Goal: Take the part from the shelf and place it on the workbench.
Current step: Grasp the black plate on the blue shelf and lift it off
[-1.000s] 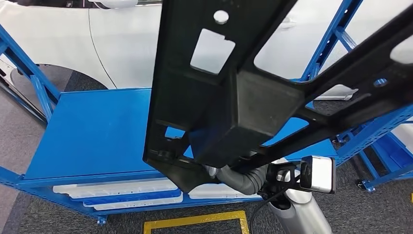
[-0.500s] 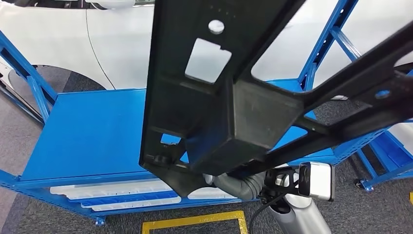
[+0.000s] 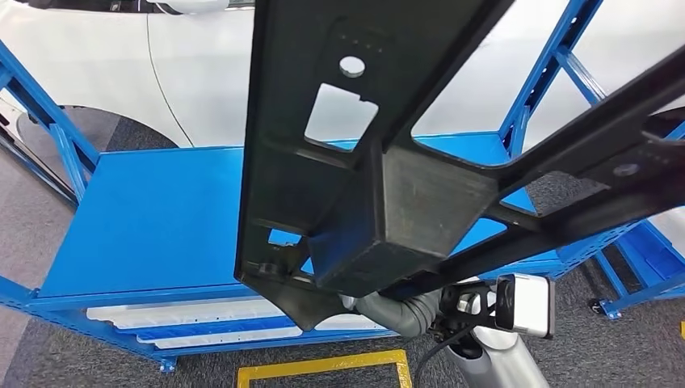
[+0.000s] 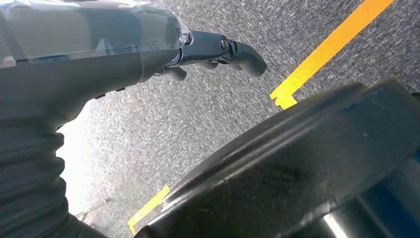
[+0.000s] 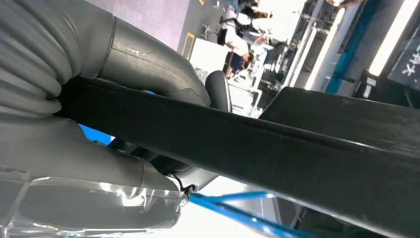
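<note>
Part gripped by right robot hand, above shelf.

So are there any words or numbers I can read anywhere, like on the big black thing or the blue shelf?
No text can be read here.
Black part: a small row of raised marks near its round hole, too small to read.
Dark sign in the right wrist view: a few white characters, blurred and cut off at the edge, not readable.
Blue shelf: no writing on it.
Floor: yellow lines, no words.
</note>
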{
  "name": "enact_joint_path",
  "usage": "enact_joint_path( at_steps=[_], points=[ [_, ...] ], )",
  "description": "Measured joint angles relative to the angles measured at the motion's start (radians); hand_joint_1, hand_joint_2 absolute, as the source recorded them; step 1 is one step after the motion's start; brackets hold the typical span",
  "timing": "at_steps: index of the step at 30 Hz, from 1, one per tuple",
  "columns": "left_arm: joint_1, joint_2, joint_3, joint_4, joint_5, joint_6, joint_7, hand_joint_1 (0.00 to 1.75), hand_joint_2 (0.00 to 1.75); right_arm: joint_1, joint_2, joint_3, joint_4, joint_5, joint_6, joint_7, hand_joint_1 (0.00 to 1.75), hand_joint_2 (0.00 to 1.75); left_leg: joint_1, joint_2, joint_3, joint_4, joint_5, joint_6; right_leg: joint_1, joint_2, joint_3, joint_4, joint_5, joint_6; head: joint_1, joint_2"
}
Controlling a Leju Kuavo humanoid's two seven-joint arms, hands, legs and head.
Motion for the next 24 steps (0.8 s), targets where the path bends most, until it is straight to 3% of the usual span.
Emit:
enact_joint_path(
  at_steps=[2,4,7,8,9,10,12,14,17,19,22,23,24],
  points=[
    [0.000,0.001,0.000,0.000,0.000,0.004,0.001,0.00,1.75,0.005,-0.002,0.000,0.000,0.005,-0.003,-0.002,1.75,1.75,0.001,0.000,-0.001,-0.001,-0.001,-0.011,-0.002,-0.001,-0.001,-0.004,0.004,-0.011,0.000,0.000],
    [0.001,0.001,0.000,0.000,-0.001,0.006,0.002,0.00,1.75,0.007,-0.004,0.000,-0.002,0.007,-0.004,-0.002,1.75,1.75,0.000,0.001,-0.016,0.034,-0.027,-0.020,-0.008,-0.004,0.003,-0.011,0.008,-0.022,0.000,0.000],
    [-0.003,0.002,0.000,0.000,-0.001,0.006,0.002,0.00,1.75,0.014,-0.007,0.000,-0.003,0.005,-0.004,-0.004,1.75,1.75,0.001,0.002,-0.102,0.221,-0.121,-0.029,-0.008,-0.007,0.005,-0.014,0.008,-0.030,0.000,0.000],
    [-0.004,0.002,0.000,0.000,0.000,0.006,0.002,0.00,1.75,0.017,-0.009,0.000,-0.003,0.003,-0.004,-0.006,1.75,1.75,0.002,0.002,-0.128,0.276,-0.138,-0.031,-0.008,-0.008,0.005,-0.014,0.008,-0.031,0.000,0.000],
    [-0.005,0.002,0.000,0.000,0.000,0.006,0.003,0.00,1.75,0.020,-0.011,0.000,-0.002,-0.002,-0.005,-0.008,1.75,1.75,0.002,0.002,-0.140,0.297,-0.136,-0.031,-0.007,-0.008,0.005,-0.013,0.007,-0.031,0.000,0.000],
    [-0.004,0.002,0.000,0.000,0.001,0.006,0.003,0.00,1.75,0.022,-0.015,0.000,0.000,-0.006,-0.005,-0.011,1.75,1.75,0.002,0.003,-0.131,0.276,-0.113,-0.031,-0.007,-0.007,0.007,-0.012,0.006,-0.031,0.000,0.000],
    [-0.002,0.002,0.000,0.000,0.002,0.006,0.007,0.00,1.75,0.023,-0.021,0.000,0.003,-0.014,-0.009,-0.017,1.75,1.75,0.004,0.006,-0.067,0.139,-0.039,-0.028,-0.006,-0.004,0.011,-0.009,0.002,-0.026,0.000,0.000],
    [0.000,0.002,0.000,0.000,0.003,0.005,0.010,0.00,1.75,0.023,-0.026,0.000,0.005,-0.017,-0.016,-0.021,1.75,1.75,0.003,0.010,-0.015,0.028,-0.001,-0.020,-0.002,-0.002,0.010,-0.002,-0.003,-0.018,0.000,0.000],
    [0.000,0.001,0.000,0.000,0.006,0.006,0.014,0.00,1.75,0.024,-0.032,0.000,0.009,-0.023,-0.022,-0.026,1.75,1.75,0.001,0.007,-0.010,0.008,0.002,-0.004,0.000,-0.002,0.004,0.002,-0.005,-0.004,0.000,0.000],
    [0.000,0.000,0.000,0.000,0.009,0.006,0.017,0.00,1.75,0.026,-0.037,0.000,0.013,-0.027,-0.024,-0.035,1.75,1.75,0.004,0.006,-0.011,0.003,0.007,0.008,-0.002,-0.002,-0.007,0.031,-0.028,0.008,0.000,0.000],
    [0.001,-0.001,0.000,0.000,0.013,0.007,0.018,0.00,1.75,0.037,-0.046,-0.001,0.018,-0.026,-0.026,-0.053,1.75,1.75,0.005,0.008,-0.016,0.001,0.011,0.017,-0.007,-0.003,-0.084,0.204,-0.123,0.021,0.000,0.000],
    [0.001,-0.001,0.000,0.000,0.013,0.007,0.019,0.00,1.75,0.043,-0.048,-0.001,0.021,-0.026,-0.026,-0.058,1.75,1.75,0.004,0.008,-0.018,0.002,0.011,0.018,-0.008,-0.003,-0.111,0.262,-0.145,0.022,0.000,0.000],
    [0.001,-0.001,0.000,0.000,0.014,0.007,0.019,0.00,1.75,0.049,-0.051,-0.001,0.024,-0.025,-0.026,-0.062,1.75,1.75,0.004,0.008,-0.019,0.004,0.011,0.018,-0.008,-0.003,-0.124,0.292,-0.148,0.023,0.000,0.000]
  ],
)
